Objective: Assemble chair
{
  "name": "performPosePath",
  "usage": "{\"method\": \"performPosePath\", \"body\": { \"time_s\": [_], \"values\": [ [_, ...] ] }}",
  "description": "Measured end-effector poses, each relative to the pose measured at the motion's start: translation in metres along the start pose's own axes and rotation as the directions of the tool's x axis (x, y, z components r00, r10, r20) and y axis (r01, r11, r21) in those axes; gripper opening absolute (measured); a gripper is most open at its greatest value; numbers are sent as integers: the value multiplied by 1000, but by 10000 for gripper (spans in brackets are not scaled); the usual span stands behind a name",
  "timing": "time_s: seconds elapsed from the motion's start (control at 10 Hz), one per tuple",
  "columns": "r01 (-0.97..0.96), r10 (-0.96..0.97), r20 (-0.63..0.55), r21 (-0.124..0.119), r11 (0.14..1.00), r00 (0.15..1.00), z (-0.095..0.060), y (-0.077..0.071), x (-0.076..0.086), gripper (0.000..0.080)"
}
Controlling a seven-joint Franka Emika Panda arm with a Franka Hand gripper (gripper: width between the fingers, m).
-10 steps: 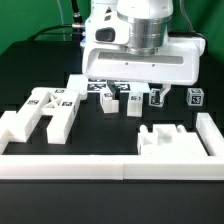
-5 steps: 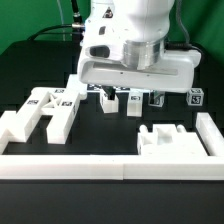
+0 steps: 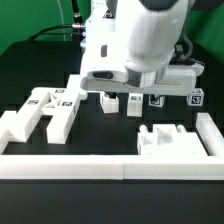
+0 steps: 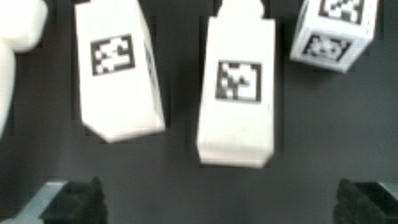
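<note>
The chair parts are white blocks with black-and-white tags on a black table. An H-shaped frame (image 3: 45, 110) lies at the exterior view's left. A boxy seat piece (image 3: 165, 140) sits at the front right. Small pegs (image 3: 135, 102) stand in a row under my hand (image 3: 135, 60), which hides all but the tips of the fingers in that view. In the wrist view my gripper (image 4: 222, 205) is open and empty, its dark fingertips (image 4: 75, 200) wide apart above bare table. Just beyond lie two long tagged pegs (image 4: 119, 70) (image 4: 240, 85) and a small tagged block (image 4: 334, 35).
A long plain white border wall (image 3: 100, 166) runs along the front, with a side section at the right (image 3: 210, 135). A small tagged cube (image 3: 196, 97) stands at the far right. Another white part shows at the wrist view's edge (image 4: 15, 30).
My hand has tilted and swung over the row of pegs, shifting a little to the exterior view's left. The parts on the table have not moved.
</note>
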State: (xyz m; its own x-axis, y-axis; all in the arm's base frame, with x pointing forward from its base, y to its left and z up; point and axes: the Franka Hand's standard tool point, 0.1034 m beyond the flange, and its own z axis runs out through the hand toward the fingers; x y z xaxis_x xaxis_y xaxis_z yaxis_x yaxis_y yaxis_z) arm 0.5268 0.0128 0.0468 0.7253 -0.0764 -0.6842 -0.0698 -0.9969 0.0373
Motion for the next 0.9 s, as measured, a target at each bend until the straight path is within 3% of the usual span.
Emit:
{"method": "performPosePath", "body": {
  "time_s": [0.2,0.4,0.7,0.8,0.9],
  "values": [
    [73,-73,4,-2,997,997,1,-2,6,649],
    [64,-64,22,14,998,998,7,-2,5,649],
    [63,-63,47,13,998,997,10,-2,3,649],
    [62,-63,148,12,998,987,17,-2,-9,649],
    [65,-65,221,9,998,973,21,-4,-9,649]
  ]
}}
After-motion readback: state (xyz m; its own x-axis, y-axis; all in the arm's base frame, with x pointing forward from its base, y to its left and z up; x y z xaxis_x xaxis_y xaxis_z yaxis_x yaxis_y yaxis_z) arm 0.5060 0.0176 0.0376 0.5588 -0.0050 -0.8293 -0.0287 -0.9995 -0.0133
